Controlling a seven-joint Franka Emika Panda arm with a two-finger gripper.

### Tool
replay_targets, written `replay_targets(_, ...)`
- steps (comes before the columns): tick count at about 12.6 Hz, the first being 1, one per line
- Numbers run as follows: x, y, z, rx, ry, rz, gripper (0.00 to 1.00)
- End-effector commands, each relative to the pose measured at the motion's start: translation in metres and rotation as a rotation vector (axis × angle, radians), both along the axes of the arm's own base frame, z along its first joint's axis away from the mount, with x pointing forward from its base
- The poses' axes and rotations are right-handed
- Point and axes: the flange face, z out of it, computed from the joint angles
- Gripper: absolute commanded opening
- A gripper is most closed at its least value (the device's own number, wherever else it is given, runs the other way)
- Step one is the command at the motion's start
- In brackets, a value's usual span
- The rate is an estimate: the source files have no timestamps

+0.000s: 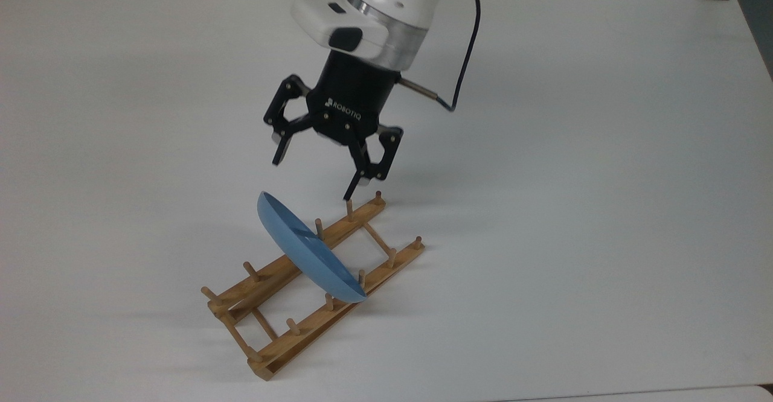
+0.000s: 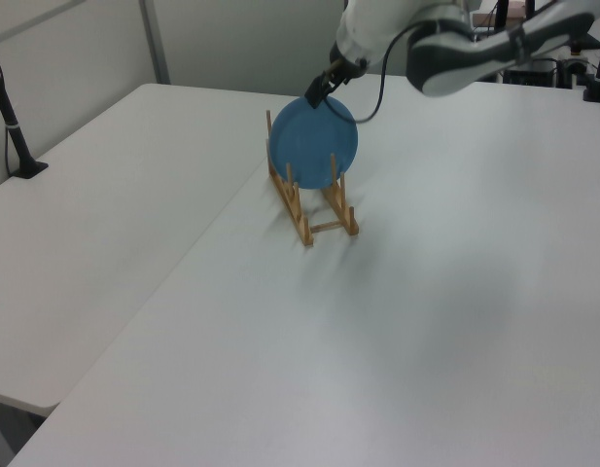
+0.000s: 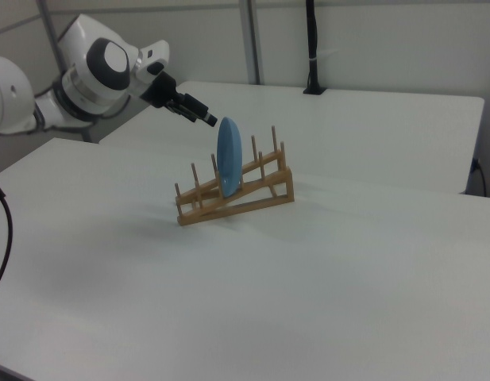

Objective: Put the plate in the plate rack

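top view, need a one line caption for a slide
Open hand above the light-blue plate, which stands on edge between pegs of the wooden plate rack on a white table.

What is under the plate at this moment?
The plate stands on edge in the plate rack, between pegs, its lower rim down between the two rails. The rim's contact point is hidden. The open gripper hangs above, apart.

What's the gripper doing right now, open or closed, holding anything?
Gripper: open, holding nothing; fingers spread, above and clear of the plate, which stands on edge in the plate rack.
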Motion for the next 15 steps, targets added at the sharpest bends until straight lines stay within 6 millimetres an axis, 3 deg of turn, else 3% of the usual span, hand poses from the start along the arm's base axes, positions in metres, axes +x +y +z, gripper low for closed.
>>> replay_targets(1, -0.039, -0.010, 0.038, 0.179, 0.200, 0.008, 1.00)
replay_targets(3, -0.060, -0.017, 0.047, 0.226, 0.348, 0.082, 1.00)
replay_targets(8, -0.133, -0.074, 0.055, 0.279, 0.627, 0.329, 1.00)
replay_targets(10, -0.152, -0.087, 0.067, 0.267, 0.692, 0.389, 1.00)
replay_targets(15, -0.157, -0.092, 0.070, 0.280, 0.718, 0.376, 1.00)
